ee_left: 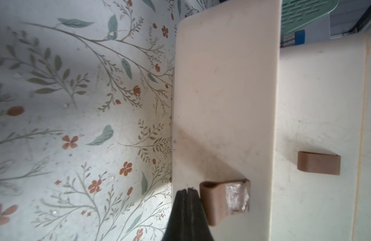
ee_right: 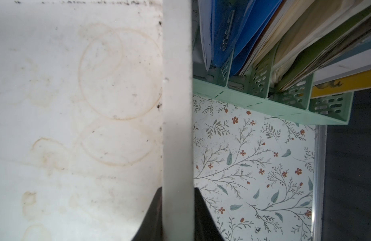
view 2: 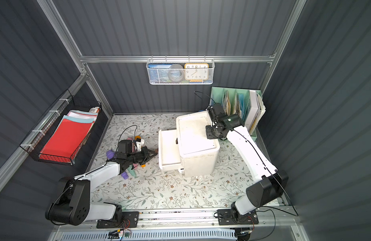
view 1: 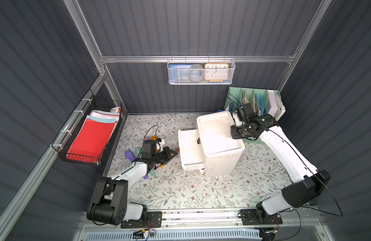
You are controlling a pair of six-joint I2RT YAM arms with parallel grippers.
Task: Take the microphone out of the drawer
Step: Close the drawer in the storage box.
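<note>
Microphone: no view shows it. The pulled-out drawer looks washed-out white from above, so I cannot tell whether it lies inside, and none of the coloured toys under the left arm is clearly one. The right claw is clamped across the rim of the drawer unit, one jaw on each side, most likely to pin the light cabinet to the counter while the drawer is worked. The left claw is fully closed on nothing, its tips just beside that drawer's brown handle, not around it. I judge it set there to hook or nudge the handle; reaching inside would need the jaws parted
</note>
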